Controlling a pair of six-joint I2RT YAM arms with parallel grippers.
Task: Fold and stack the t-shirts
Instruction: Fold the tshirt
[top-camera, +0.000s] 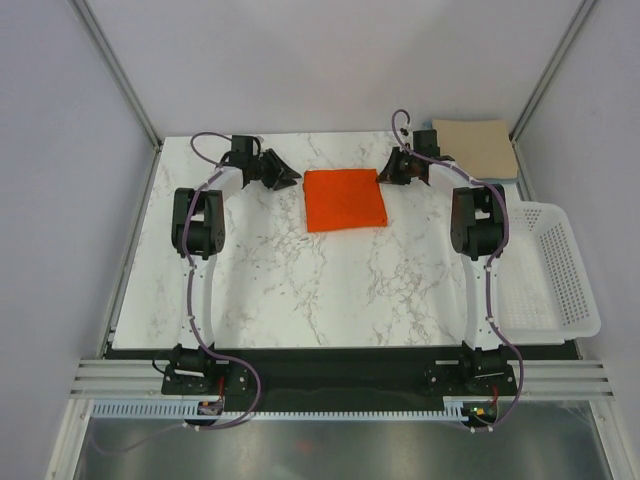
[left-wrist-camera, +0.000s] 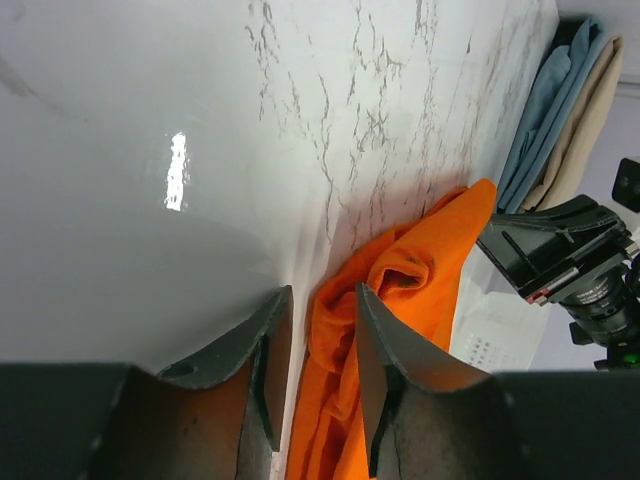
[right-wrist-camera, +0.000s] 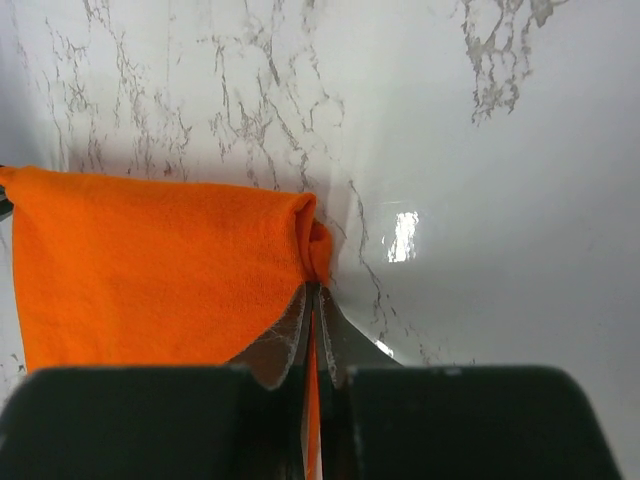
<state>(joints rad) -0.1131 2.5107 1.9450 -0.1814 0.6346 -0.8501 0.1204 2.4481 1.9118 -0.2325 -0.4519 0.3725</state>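
Observation:
The bright orange t-shirt (top-camera: 344, 199) lies folded into a rough square at the far middle of the table. My left gripper (top-camera: 292, 178) is at its far left corner; in the left wrist view (left-wrist-camera: 318, 330) the jaws stand open with bunched orange cloth (left-wrist-camera: 400, 280) between them. My right gripper (top-camera: 386, 173) is at the far right corner, and in the right wrist view (right-wrist-camera: 315, 297) it is shut on the orange shirt's corner (right-wrist-camera: 160, 270). The tan-beige t-shirt (top-camera: 476, 144) lies folded on the light blue one (top-camera: 503, 179) at the far right corner.
A white perforated basket (top-camera: 545, 270) stands on the table's right side. The tan (left-wrist-camera: 590, 110) and blue (left-wrist-camera: 545, 110) stack also shows in the left wrist view, behind the right gripper (left-wrist-camera: 560, 250). Grey walls close in the table at the back and sides.

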